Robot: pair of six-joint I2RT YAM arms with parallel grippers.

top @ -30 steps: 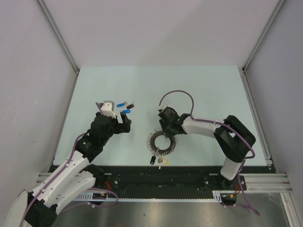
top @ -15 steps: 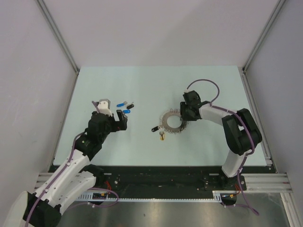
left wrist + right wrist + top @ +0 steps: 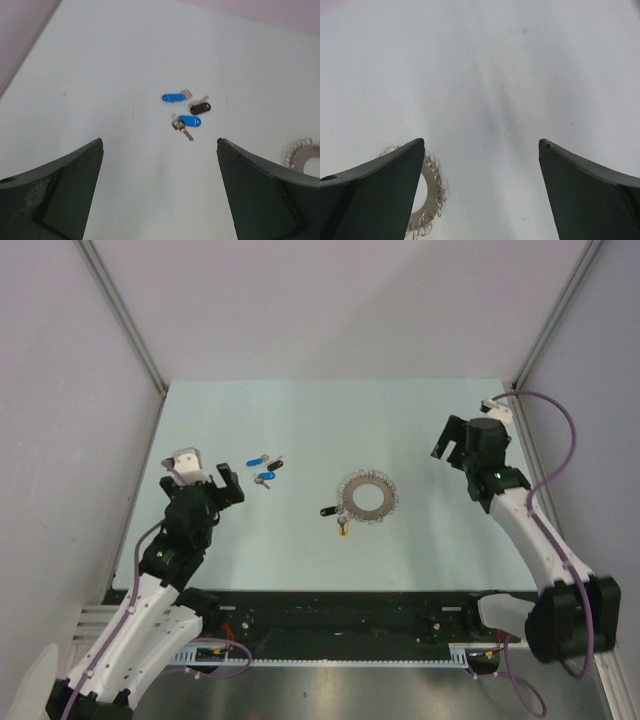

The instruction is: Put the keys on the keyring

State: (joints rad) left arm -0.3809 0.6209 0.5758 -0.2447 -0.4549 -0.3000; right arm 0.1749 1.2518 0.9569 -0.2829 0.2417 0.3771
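Three keys (image 3: 186, 111) lie clustered left, ahead of your left gripper (image 3: 160, 143); two more sit just near-left of the keyring (image 3: 366, 497), at centre. Both grippers gape empty, your right gripper (image 3: 481, 143) well right of it. The tiny keys may skid from closing jaws, and the limp ring may sag.

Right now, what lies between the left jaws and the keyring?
Three loose keys, two blue, one black; nearer the keyring, another black key. Top external view.

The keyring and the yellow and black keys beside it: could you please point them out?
keyring (image 3: 347, 498): top external view, left of its band.
yellow key (image 3: 343, 530): top external view, its middle.
black key (image 3: 327, 511): top external view, its head.
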